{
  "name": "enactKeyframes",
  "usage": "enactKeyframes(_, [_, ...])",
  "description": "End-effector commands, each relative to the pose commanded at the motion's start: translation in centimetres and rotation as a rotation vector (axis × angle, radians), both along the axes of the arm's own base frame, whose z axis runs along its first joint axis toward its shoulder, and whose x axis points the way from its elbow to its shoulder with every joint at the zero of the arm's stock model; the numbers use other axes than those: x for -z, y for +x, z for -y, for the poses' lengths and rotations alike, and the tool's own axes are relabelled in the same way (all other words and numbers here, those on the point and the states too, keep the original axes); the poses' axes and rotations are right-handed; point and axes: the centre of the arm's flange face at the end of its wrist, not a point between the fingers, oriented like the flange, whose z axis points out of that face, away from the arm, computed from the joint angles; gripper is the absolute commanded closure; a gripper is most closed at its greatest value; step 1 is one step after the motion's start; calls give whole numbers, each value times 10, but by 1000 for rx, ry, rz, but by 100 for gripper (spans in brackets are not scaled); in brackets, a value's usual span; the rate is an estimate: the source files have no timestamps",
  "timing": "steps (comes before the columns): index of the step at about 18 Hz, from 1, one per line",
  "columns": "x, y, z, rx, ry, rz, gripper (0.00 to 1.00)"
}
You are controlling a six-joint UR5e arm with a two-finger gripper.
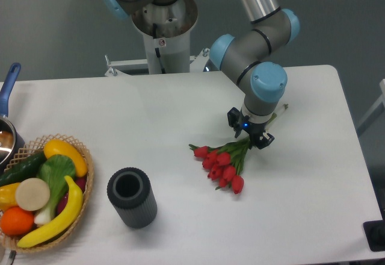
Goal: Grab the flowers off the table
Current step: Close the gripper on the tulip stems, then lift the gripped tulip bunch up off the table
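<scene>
Nearest the camera, a dark ribbed cylindrical cup (132, 196) stands upright on the large white rectangular table (180, 114), with a wicker basket of colourful fruit and vegetables (42, 190) at the left edge. Bare white tabletop lies between the cup and the bunch of red tulips on green stems (224, 161), which lies right of centre. The black two-finger gripper (251, 131) is closing around the stems. Bare surface reaches to the right edge.
</scene>
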Motion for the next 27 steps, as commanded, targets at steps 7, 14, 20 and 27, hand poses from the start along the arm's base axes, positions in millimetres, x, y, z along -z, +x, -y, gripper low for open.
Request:
enactKeyframes(7, [-5, -2, -2, -40, 4, -7, 97])
enactKeyframes(14, [-67, -17, -20, -90, 169, -59, 97])
enactKeyframes(20, [-128, -29, -31, -193, 323, -89, 100])
enactKeyframes(27, [-193, -49, -49, -309, 543, -53, 100])
